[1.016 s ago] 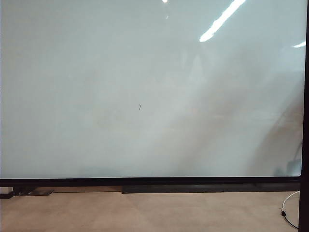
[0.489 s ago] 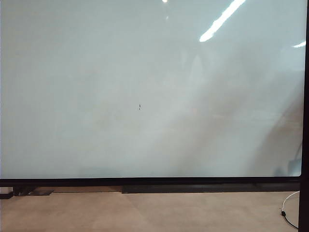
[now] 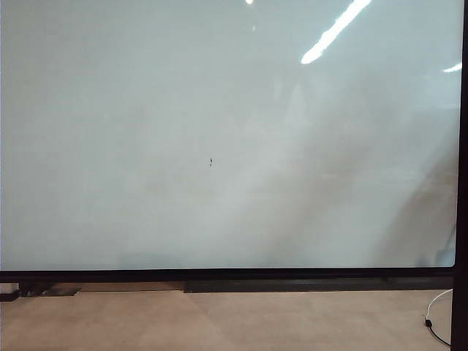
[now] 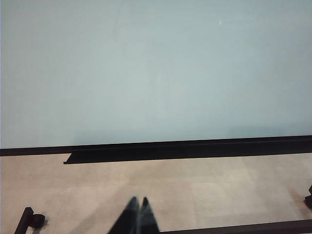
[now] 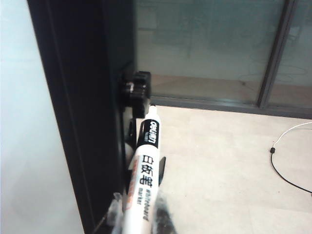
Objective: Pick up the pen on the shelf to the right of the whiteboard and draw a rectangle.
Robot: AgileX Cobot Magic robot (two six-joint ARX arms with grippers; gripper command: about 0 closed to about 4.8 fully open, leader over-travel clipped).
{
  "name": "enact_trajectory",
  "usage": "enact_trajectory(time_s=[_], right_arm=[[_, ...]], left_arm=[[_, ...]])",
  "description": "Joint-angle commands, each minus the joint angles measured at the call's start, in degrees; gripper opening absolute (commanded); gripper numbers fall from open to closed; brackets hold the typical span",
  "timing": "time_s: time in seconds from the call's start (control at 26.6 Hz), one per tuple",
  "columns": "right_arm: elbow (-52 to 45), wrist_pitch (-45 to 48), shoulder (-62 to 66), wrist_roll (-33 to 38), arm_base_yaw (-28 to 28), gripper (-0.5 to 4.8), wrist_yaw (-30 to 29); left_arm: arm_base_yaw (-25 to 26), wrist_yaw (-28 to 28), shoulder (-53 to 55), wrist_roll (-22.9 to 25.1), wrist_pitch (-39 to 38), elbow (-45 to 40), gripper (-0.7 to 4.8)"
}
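A: Room first. Whiteboard [image 3: 219, 131] fills nearly the whole exterior view, glossy pale grey, thin black frame [image 3: 234, 275] along the bottom. Ceiling light glare at 1 o'clock. One tiny black speck [image 3: 211, 161] near centre. No drawn outline on it.

B: Floor?

A: Beige tiles [image 3: 219, 322] under the board, a white cable [image 3: 437, 322] at 5 o'clock. Neither arm shows in that view.

B: Left gripper?

A: Left gripper [image 4: 138, 217] is low over the floor, short of the board's bottom rail [image 4: 185, 148]; its two dark fingertips lie together, clenched with nothing between them.

B: Right one?

A: Right gripper [image 5: 139, 214] sits beside the board's black side frame [image 5: 83, 112]. The pen [image 5: 143, 178] runs up between its fingers [image 5: 163, 214], one finger on each side of the barrel. They're blurred at the picture's edge, but they're clamped on it.

B: Any writing?

A: Black band near the cap end reads "deli". White barrel has black Chinese characters and small print "whiteboard marker". Red marks lower down, unreadable. Past the pen: a black knob [image 5: 138, 87] on the frame, then glass panels [image 5: 209, 44] and more tile.
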Motion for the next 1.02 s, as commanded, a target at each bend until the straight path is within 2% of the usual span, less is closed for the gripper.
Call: enact_trajectory(time_s=[0.04,0.11,0.34,0.53,0.64,0.72,0.9,0.98,1.02], right_arm=[[-0.3,-0.4,-1.9,0.5,-1.4,-0.05,0.8],[-0.3,-0.6,-3.3,0.5,-2.3,-0.05,2.1],[-2.5,-6.9,-10.9,0.3,-2.6,-0.05,14.8],[-10.9,-9.3,-26.5,-3.2,2.8,-0.05,30.5],[-13.6,-16.3,-35.8,-5.6,6.8,-0.05,35.6],[-16.1,-24.4,-46.6,-4.9,12.2,-0.05,35.8],[-17.1,-35.9,-59.0,-7.8,23.2,-0.05,40.8],[-17.1,-41.2,-65.2,-10.6,33.6,-0.05,41.9],[-17.1,-41.6,-65.8,-10.5,36.1,-0.05,42.4]], left_arm=[[0.0,0.1,0.0,0.0,0.5,0.2,-0.05],[0.0,0.1,0.0,0.0,0.5,0.2,-0.05],[0.0,0.1,0.0,0.0,0.5,0.2,-0.05],[0.0,0.1,0.0,0.0,0.5,0.2,-0.05],[0.0,0.1,0.0,0.0,0.5,0.2,-0.05],[0.0,0.0,0.0,0.0,0.5,0.2,-0.05],[0.0,0.1,0.0,0.0,0.5,0.2,-0.05],[0.0,0.1,0.0,0.0,0.5,0.2,-0.05],[0.0,0.1,0.0,0.0,0.5,0.2,-0.05]])
